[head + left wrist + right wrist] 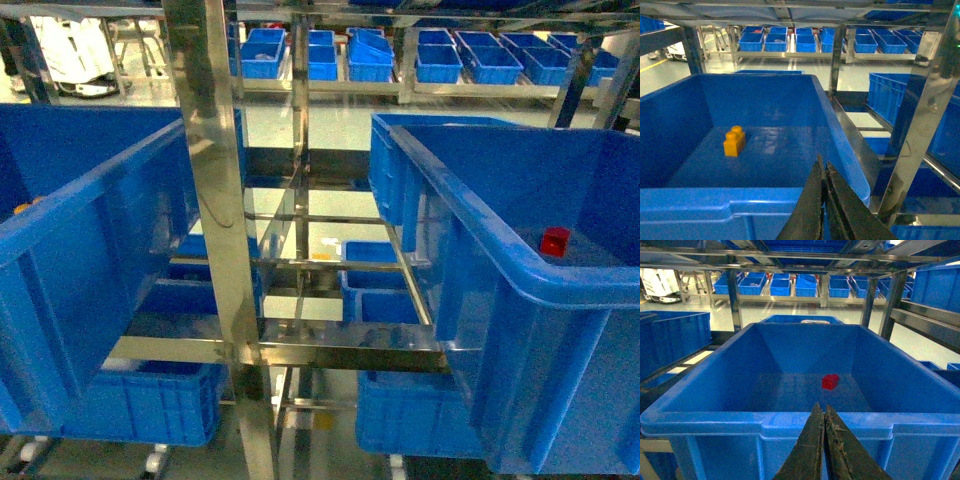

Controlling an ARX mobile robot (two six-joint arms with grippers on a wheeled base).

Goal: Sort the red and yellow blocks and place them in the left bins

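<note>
My left claw (pixel 825 172) sits clenched and empty just over the near rim of its crate (pixel 740 197); the yellow block (pixel 734 141) lies inside on the floor. My right claw (pixel 821 415), also clenched, hangs at the other crate (pixel 790 422), red block (pixel 830 381) inside.

A stainless-steel rack (pixel 232 300) carried two large blue crates, one at left (pixel 90 250) and one at right (pixel 520 300); smaller blue crates (pixel 150 400) sat on its lower tier.
</note>
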